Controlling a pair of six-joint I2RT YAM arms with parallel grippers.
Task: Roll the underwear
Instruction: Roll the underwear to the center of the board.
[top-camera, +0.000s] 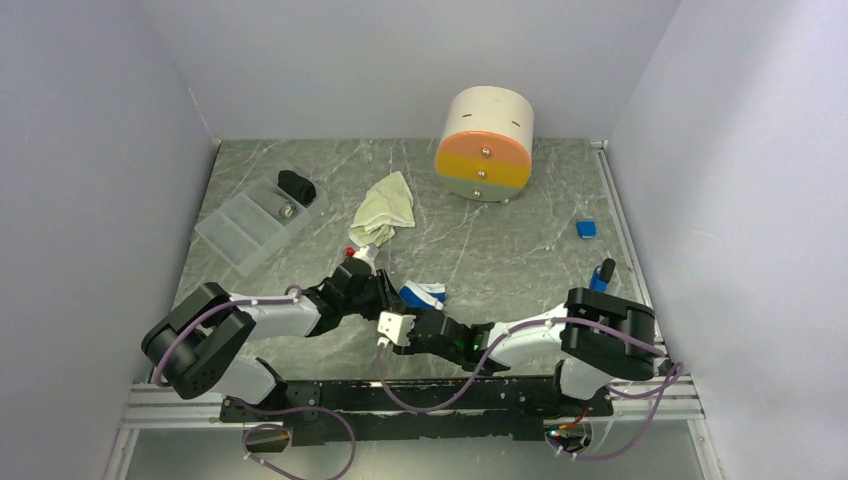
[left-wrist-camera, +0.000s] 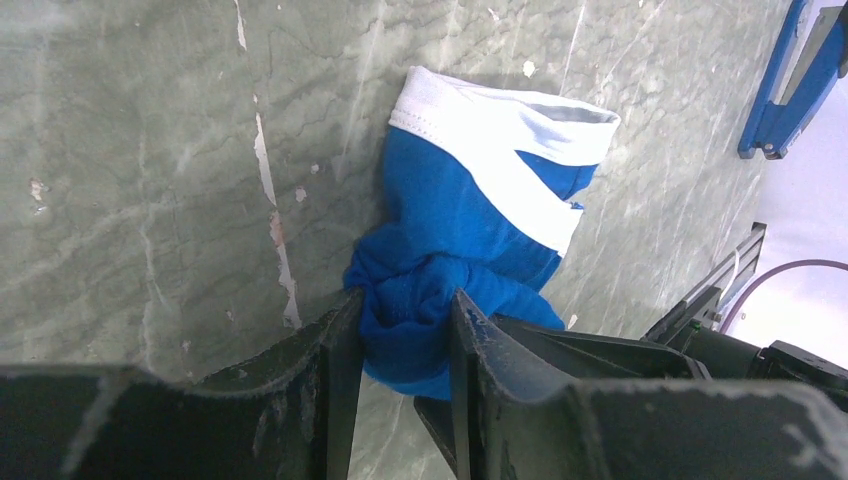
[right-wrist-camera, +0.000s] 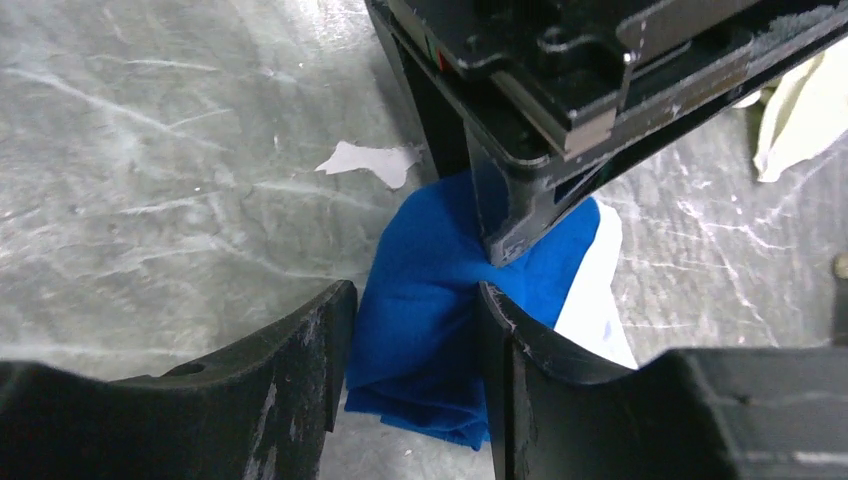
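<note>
Both grippers meet on the blue underwear (left-wrist-camera: 470, 230), a royal blue garment with a broad white waistband. It is bunched into a loose, half-rolled lump on the marbled grey table (left-wrist-camera: 130, 150). Through my left wrist camera, the left gripper (left-wrist-camera: 403, 310) pinches the crumpled blue end of the cloth. The fabric is squeezed into a knot that fills the gap and touches both fingers (left-wrist-camera: 335, 350). The banded end fans out flat on the table beyond the tips, with the white trim farthest from the jaws. Through my right wrist camera, the right gripper (right-wrist-camera: 415, 300) straddles the same garment (right-wrist-camera: 420, 300) from the opposite side. Folded blue cloth lies between its two fingers (right-wrist-camera: 500, 330) and spills past them toward the camera. I cannot tell whether those jaws press on it or merely flank it. Just beyond the right jaws, one fingertip of the left gripper digs into the blue fabric. From above, the cream cloth (top-camera: 385, 208) lies crumpled, well beyond both sets of jaws and touched by neither.
</note>
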